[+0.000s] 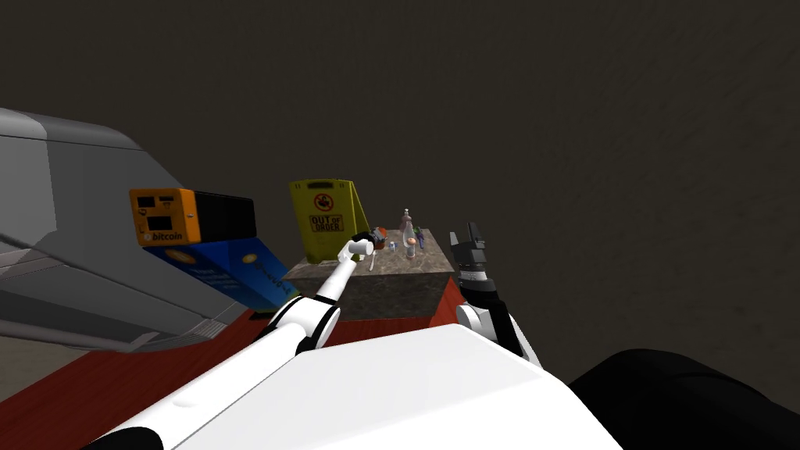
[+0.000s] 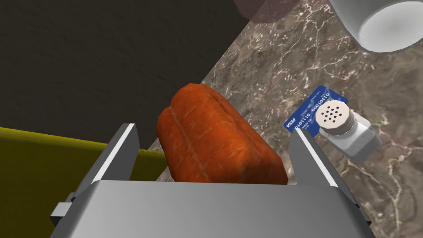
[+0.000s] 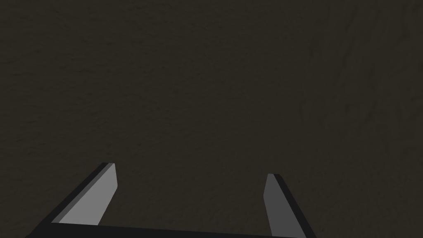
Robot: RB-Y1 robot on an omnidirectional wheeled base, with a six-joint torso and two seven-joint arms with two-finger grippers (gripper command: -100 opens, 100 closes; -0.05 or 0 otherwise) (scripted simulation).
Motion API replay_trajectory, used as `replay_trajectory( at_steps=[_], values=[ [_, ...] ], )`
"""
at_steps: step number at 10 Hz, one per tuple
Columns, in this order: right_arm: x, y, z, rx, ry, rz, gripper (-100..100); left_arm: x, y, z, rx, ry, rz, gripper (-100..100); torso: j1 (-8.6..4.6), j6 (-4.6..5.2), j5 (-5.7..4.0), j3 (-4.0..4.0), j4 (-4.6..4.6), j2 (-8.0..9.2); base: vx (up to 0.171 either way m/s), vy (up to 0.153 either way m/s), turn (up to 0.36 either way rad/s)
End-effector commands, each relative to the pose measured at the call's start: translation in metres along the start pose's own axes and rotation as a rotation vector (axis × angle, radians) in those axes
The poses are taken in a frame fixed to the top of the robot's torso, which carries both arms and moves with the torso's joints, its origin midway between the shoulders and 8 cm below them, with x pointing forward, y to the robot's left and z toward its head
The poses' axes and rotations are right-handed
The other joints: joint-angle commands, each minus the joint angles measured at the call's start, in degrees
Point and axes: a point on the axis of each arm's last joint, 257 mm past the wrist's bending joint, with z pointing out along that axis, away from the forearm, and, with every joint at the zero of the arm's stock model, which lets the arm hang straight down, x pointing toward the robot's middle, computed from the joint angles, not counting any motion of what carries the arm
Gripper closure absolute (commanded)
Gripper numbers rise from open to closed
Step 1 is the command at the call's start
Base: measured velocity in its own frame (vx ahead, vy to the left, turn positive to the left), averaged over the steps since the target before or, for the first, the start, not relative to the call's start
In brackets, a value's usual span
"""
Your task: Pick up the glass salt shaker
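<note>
Hovering over the marbled tabletop (image 2: 268, 74), the left gripper (image 2: 212, 130) has its fingers spread. What lies between them is an orange-red loaf (image 2: 215, 136), not the target. The salt shaker (image 2: 347, 130), clear-bodied with a holed cap, stands just outside one finger, by a blue card (image 2: 307, 113) and further in from the tabletop's edge than the loaf.

I judge this to be the approach step, and misaligned. The next move calls for shifting the hand sideways until the shaker sits between the fingers, clear of the loaf, before closing.

The left wrist view gives that offset plainly. The head view adds the right gripper (image 1: 473, 232), fingers spread, raised by the tabletop's near right corner, and a yellow sign (image 1: 324, 215) beyond its far left corner.
</note>
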Motion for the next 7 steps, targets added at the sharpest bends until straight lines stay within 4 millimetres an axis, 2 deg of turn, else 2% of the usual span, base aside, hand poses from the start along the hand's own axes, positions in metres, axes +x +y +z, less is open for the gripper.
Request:
replay_trajectory(
  at_steps=[1, 3, 4, 5, 6, 7],
  values=[
    [0.0, 0.0, 0.0, 0.0, 0.0, 0.0, 0, -0.01, 0.009, 0.005, -0.031, -0.032, -0.021, -100, 0.0, 0.0, 0.0, 0.0, 0.0, 0.0, 0.005, 0.001, -0.039],
    [0.0, 0.0, 0.0, 0.0, 0.0, 0.0, 0, -0.005, 0.013, 0.01, -0.06, -0.048, -0.049, -100, 0.02, -0.03, 0.01, 0.0, -0.01, 0.01, 0.002, 0.001, -0.029],
    [0.0, 0.0, 0.0, 0.0, 0.0, 0.0, 0, -0.018, 0.02, 0.012, -0.074, -0.072, -0.054, -100, 0.0, 0.0, 0.0, 0.0, 0.0, -0.01, 0.007, 0.003, -0.036],
    [0.0, 0.0, 0.0, 0.0, 0.0, 0.0, 0, -0.015, 0.025, 0.016, -0.103, -0.092, -0.082, -100, 0.01, -0.02, 0.01, -0.01, -0.01, -0.01, 0.01, 0.005, -0.072],
    [0.0, 0.0, 0.0, 0.0, 0.0, 0.0, 0, -0.024, 0.031, 0.017, -0.113, -0.11, -0.086, -100, 0.02, -0.01, 0.0, -0.01, -0.01, -0.02, 0.012, 0.006, -0.031],
    [0.0, 0.0, 0.0, 0.0, 0.0, 0.0, 0, -0.019, 0.035, 0.02, -0.138, -0.127, -0.112, -100, 0.03, -0.03, 0.01, -0.02, -0.02, -0.03, 0.017, 0.006, -0.059]
  ],
)
